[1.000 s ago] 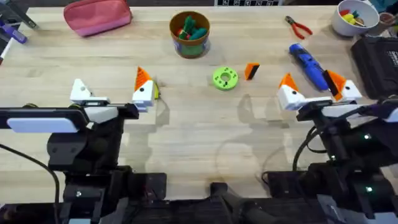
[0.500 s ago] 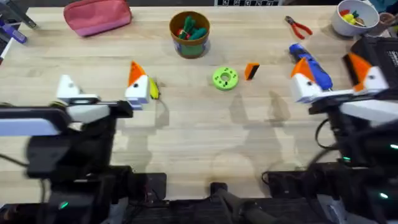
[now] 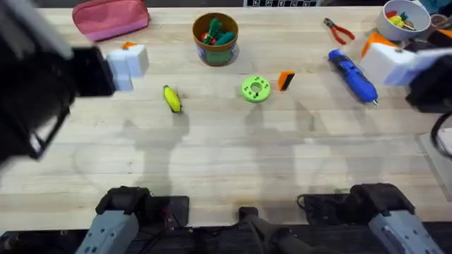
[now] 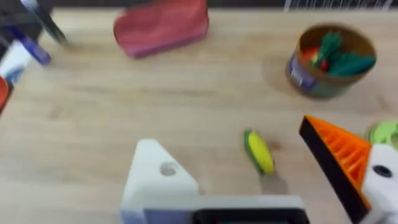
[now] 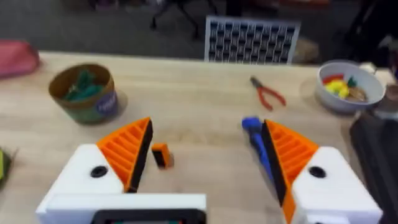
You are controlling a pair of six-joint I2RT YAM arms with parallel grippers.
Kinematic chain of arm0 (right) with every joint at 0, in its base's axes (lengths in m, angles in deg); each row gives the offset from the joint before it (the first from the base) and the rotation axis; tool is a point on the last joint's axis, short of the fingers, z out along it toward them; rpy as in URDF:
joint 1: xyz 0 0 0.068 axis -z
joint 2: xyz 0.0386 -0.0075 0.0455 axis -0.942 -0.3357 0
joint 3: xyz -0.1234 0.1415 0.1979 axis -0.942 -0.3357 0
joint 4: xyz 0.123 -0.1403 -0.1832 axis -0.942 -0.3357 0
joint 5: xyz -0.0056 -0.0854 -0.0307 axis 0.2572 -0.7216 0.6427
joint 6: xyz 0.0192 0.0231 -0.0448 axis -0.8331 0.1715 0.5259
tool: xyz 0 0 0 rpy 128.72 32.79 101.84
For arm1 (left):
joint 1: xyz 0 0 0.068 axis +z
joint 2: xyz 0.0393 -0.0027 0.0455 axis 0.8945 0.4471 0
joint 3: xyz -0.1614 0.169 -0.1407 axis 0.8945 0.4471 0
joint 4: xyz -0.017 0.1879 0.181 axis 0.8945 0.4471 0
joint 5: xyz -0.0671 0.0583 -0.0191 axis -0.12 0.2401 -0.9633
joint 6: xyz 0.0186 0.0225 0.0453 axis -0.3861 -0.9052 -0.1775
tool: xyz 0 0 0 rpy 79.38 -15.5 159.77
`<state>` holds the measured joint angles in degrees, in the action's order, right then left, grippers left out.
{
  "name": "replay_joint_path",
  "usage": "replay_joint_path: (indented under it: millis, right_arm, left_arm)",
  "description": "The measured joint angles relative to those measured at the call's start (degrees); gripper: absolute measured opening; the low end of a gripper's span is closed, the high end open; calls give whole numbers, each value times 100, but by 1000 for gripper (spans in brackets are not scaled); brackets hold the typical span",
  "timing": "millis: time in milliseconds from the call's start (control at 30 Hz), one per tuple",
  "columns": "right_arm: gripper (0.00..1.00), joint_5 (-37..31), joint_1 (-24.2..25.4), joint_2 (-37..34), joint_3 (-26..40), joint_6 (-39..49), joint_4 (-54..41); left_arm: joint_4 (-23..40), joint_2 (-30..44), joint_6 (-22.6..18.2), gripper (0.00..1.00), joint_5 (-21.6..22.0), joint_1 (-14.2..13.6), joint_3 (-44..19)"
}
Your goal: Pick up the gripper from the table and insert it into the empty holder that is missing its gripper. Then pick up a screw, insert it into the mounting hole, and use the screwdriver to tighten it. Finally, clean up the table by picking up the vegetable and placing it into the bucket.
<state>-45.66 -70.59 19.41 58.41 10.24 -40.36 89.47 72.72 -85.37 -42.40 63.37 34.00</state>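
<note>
A: What state was the left gripper [image 4: 261, 186] in?

B: Released. In the left wrist view its two fingers stood wide apart and held nothing. One was the holder [image 4: 158, 177], a bare white base with a round hole; the other white base carried an orange ribbed wedge [image 4: 339, 158].

A: And the right gripper [image 5: 205, 162]?

B: Also spread and empty. The right wrist view showed both of its white bases bearing orange wedges, with a small orange-and-black piece and the screwdriver between them.

A: What lay around the tools?

B: The vegetable [image 3: 171, 99], yellow with a green end, lay on the table [image 3: 226, 162] left of centre; the left wrist view showed it between that arm's fingers, farther off. The loose gripper [image 3: 285, 80] stood just beside a green disc [image 3: 256, 89] near mid-table. The screwdriver [image 3: 352, 76] lay at an angle to the right. The bucket [image 3: 215, 39], holding green and red toy pieces, stood at the far edge, with a pink pouch [image 3: 111, 19] to its left, red-handled pliers [image 3: 339, 30] to its right, and a white bowl [image 3: 401, 20] at the far right corner.

A: Did anything obstruct the overhead view?

B: The left arm [image 3: 35, 85] rose large, dark and blurred over the left side, and the right arm [image 3: 424, 70] overlapped the right edge.

A: What did one view add?

B: The right wrist view showed a chequered board [image 5: 250, 40] beyond the table's far edge.
</note>
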Motion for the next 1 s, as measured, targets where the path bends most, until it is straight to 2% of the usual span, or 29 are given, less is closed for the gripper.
replay_joint_path:
  millis: [200,300,433,567,767,900,1000]
  right_arm:
    - [993,0,1,-1697,1426,20,-1567]
    - [994,2,-1,-2413,1919,20,-2211]
    - [993,15,0,-3129,2256,21,-2812]
    - [994,17,0,-3542,2275,22,-2972]
    - [994,15,-1,-3825,2275,22,-2992]
    - [994,17,-1,-3922,2275,22,-2992]
    - [994,17,-1,-3933,2275,22,-2988]
  left_arm:
    - [1027,1600,2,986,34,0,-1205]
    - [1360,2193,7,986,50,0,-1511]
    - [1707,2803,7,985,48,0,-1669]
    - [1783,3156,9,987,44,0,-1673]
    - [1734,3360,93,986,-277,-21,-1677]
    - [1869,3504,601,986,-394,-237,-1719]
    - [1971,3771,1165,986,-381,-644,-1736]
